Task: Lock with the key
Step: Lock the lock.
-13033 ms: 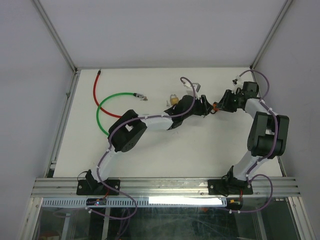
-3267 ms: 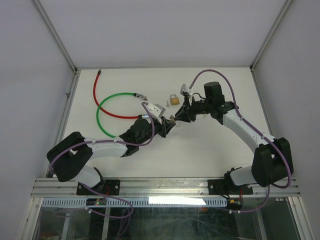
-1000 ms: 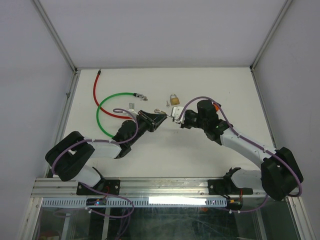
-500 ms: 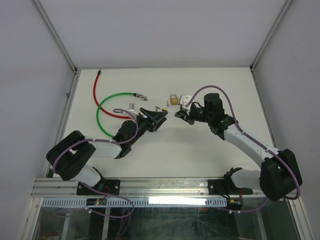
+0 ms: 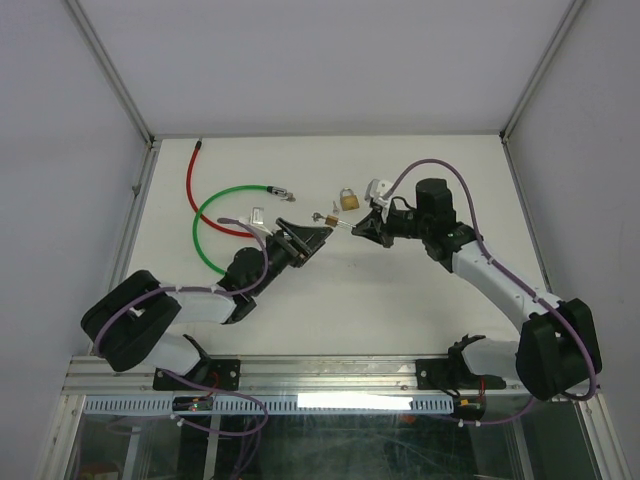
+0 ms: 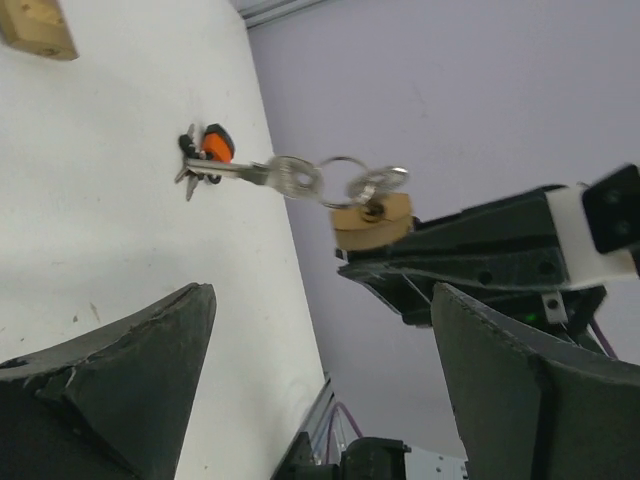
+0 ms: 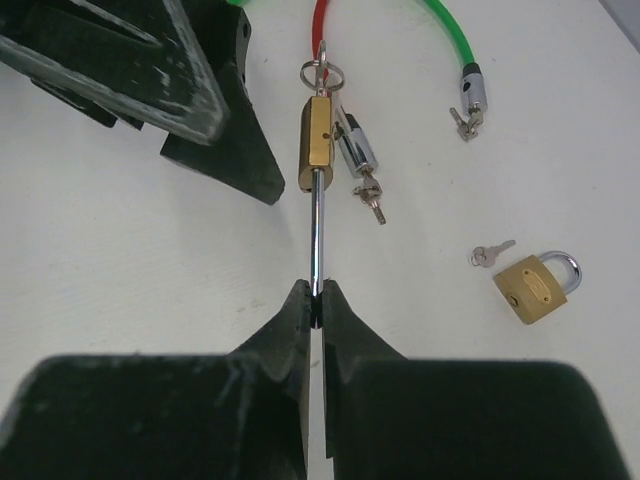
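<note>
Newly sprung open, the left gripper [image 5: 318, 233] faces the brass padlock [image 7: 319, 145] whose shackle [image 7: 316, 240] the right gripper [image 7: 315, 305] pinches.

The long-shackle padlock [image 7: 318, 145] has a brushed brass body and a polished steel shackle, and its keys [image 7: 322, 70] are shiny metal. The second padlock [image 7: 535, 285] has the same brass and steel. The table [image 7: 120, 280] is matt white, and the green cable [image 5: 196, 235] has a glossy plastic coating.
</note>
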Robot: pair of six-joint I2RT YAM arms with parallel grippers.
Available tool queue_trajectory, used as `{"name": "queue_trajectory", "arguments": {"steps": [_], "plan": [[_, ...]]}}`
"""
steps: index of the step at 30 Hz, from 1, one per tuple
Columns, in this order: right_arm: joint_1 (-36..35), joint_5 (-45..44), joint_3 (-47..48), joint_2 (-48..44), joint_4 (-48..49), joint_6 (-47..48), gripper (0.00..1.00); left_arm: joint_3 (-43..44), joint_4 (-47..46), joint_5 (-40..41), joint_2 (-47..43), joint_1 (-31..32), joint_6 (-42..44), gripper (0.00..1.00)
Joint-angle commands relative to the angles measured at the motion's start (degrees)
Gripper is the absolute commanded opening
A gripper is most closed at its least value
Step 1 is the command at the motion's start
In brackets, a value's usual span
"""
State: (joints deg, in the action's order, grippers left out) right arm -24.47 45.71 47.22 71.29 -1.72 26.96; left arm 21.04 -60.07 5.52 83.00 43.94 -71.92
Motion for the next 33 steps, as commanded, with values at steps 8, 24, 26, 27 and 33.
{"name": "queue_trajectory", "arguments": {"steps": [8,24,26,27,33], "plan": [[2.1,9.5,6.8,0.5,-7.3,2.8,0.0,-7.4,-19.6,-8.8,-8.4,0.4,24.4,0.99],[3.9,15.5,8.9,2.1,-13.7,6.6,0.0,-13.3,-19.7,-15.4,-18.0,-1.1,41.3,0.99],[4.0,15.9,8.9,2.3,-13.9,6.6,0.0,-13.3,-16.9,-15.2,-19.7,-1.2,42.7,0.99],[4.0,16.2,8.9,2.4,-14.0,6.6,0.0,-13.4,-15.8,-15.2,-20.5,-1.2,43.6,0.99],[4.2,18.0,9.6,3.0,-16.4,8.7,0.0,-13.3,-11.2,-16.0,-23.1,-1.3,46.3,0.99]]}}
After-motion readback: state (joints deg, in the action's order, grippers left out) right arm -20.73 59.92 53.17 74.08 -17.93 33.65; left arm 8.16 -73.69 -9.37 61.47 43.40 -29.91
